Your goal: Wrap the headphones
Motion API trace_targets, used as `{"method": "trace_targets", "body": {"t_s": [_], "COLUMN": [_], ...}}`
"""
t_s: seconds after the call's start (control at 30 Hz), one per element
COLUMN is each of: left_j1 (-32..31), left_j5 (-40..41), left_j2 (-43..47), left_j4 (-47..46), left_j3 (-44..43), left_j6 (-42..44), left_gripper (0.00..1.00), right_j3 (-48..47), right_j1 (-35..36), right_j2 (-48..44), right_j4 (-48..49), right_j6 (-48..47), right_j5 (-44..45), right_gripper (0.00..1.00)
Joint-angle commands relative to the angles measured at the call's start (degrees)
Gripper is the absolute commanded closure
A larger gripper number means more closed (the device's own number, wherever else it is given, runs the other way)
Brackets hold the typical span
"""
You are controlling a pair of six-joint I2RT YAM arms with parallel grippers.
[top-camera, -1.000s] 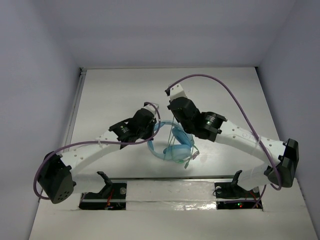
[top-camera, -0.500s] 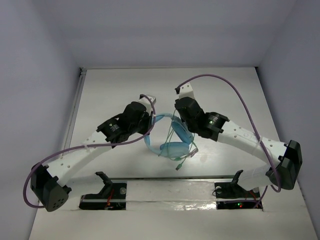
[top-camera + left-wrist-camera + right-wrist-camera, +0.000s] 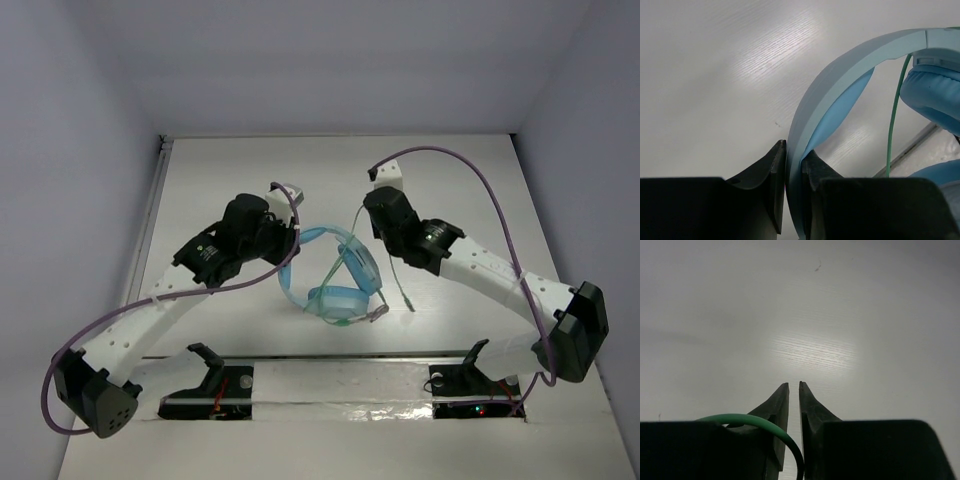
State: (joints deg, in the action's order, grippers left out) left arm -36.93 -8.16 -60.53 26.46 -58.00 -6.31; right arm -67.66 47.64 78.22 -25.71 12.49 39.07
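Pale-blue headphones [image 3: 335,275] sit centred on the table [image 3: 220,180] as my left gripper [image 3: 794,150], clamped on the headband [image 3: 840,70], has pulled upward and my right gripper [image 3: 794,386], pinching the green cable [image 3: 755,421], toward 1 o'clock, likely drawing out slack for winding.

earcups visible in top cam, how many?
2. One earcup sits beside the right arm; the other lies just below it in the top view. Neither is hidden.
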Motion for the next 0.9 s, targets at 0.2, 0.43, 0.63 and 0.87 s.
{"method": "trace_targets", "body": {"t_s": [0.2, 0.43, 0.63, 0.87], "left_j1": [1.6, 1.0, 0.2, 2.5], "left_j5": [-11.3, -12.7, -13.4, -14.8], "left_j2": [0.4, -2.0, 0.2, 4.1], "left_j4": [-3.3, -4.2, -6.2, -9.9], "left_j3": [-1.4, 0.8, 1.0, -0.9], "left_j6": [-1.1, -1.5, -1.9, -5.0], "left_gripper": [1.0, 1.0, 1.0, 1.0], "right_j3": [-3.0, -13.1, -17.4, -5.8], "right_j1": [-2.7, -2.7, -3.3, -3.3], "right_j2": [-2.9, 2.4, 7.6, 0.6], "right_j4": [5.4, 4.9, 3.4, 7.7], "right_j6": [-1.9, -6.4, -8.2, -1.2], "right_j5": [-4.1, -3.4, -3.4, -7.2], "right_gripper": [1.0, 1.0, 1.0, 1.0]}}
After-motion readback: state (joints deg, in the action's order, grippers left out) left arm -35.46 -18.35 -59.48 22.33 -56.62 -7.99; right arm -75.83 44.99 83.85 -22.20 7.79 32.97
